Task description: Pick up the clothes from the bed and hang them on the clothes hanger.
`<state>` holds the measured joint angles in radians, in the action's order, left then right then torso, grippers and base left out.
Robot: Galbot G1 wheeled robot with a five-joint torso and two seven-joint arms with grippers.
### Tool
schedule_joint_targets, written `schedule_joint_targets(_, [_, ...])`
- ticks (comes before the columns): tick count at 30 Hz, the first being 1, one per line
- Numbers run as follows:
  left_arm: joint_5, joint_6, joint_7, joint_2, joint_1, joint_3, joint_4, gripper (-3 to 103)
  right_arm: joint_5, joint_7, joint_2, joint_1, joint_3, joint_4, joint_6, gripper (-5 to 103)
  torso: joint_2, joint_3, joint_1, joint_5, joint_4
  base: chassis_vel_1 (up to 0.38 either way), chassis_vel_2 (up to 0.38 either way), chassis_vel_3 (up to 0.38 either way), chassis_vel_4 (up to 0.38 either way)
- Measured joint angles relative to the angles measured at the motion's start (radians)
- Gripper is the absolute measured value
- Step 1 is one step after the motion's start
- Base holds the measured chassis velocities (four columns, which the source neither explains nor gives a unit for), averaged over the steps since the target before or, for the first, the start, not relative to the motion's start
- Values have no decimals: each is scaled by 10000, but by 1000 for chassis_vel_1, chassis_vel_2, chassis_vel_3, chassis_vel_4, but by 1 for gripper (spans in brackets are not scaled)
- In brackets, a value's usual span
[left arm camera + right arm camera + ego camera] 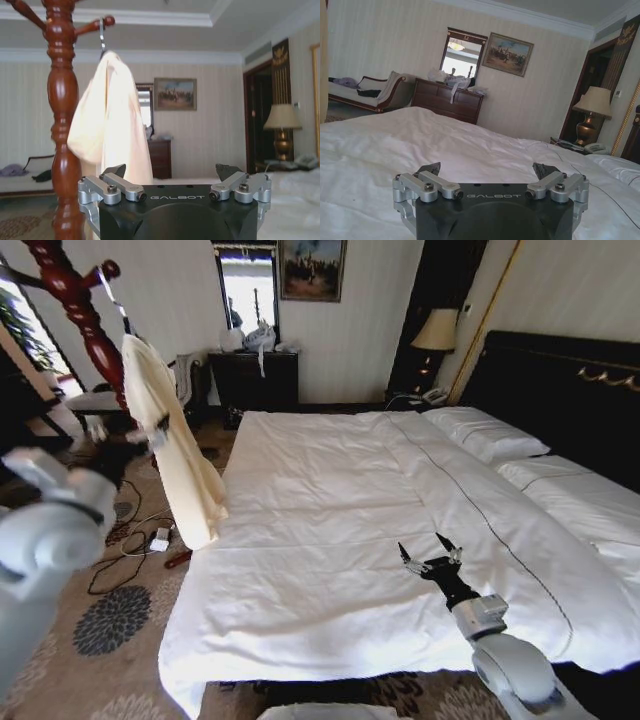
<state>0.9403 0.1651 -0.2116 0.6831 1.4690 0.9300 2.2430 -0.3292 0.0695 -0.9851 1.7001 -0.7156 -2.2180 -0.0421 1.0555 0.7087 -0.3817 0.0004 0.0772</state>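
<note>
A: Well, where is the soft cream shirt-like garment [170,445] now?

B: It hangs beside the tall red-brown turned wooden coat stand [85,325], just past the left edge of the wide bed with the white duvet [330,540]. In the left wrist view I see the thin silver wire hook [102,37] of the hanger over one peg of the stand; the black triangle itself is covered by the cloth, so I cannot see it.

A: And the left gripper [170,175]?

B: Its fingers are spread wide and hold nothing. It looks at the garment from a little lower, apart from it.

A: The right gripper [431,558]?

B: It hovers low over the duvet near the closest long side of the bed, fingers also wide apart and empty.

A: So which step is in hand?

B: I judge the hanging is almost finished; the step is to leave it safely. To do this well, the left arm should draw back straight and slowly, keeping its fingers clear of the loose cloth, because a caught fold could pull the hook from the peg.
</note>
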Motion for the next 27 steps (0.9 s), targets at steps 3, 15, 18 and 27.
schedule_joint_targets(3, [-802, -465, 317, 816, 1354, 452, 337, 100, 0, 1, 0, 0, -1, 1, 0, 100, 0, 0, 0, -2, 8, 0, 0, 0, 0])
schedule_joint_targets(15, [-3386, -2407, 1170, 3215, 3555, 179, 720, 100, 0, 0, 0, 1, 0, 1, 0, 100, 1, 0, 0, -3, 8, 0, 0, 0, 0])
schedule_joint_targets(18, [-3969, -2919, 1344, 3953, 4150, -27, 679, 100, 0, 0, 0, 1, 0, 1, 0, 100, 1, 1, -1, -3, 6, 0, 0, 0, 0])
schedule_joint_targets(27, [-5171, -4109, 1721, 5061, 5182, -503, 264, 100, 0, 0, 0, 1, -1, 1, 0, 100, 1, 1, -1, -4, 6, 0, 0, 0, 0])
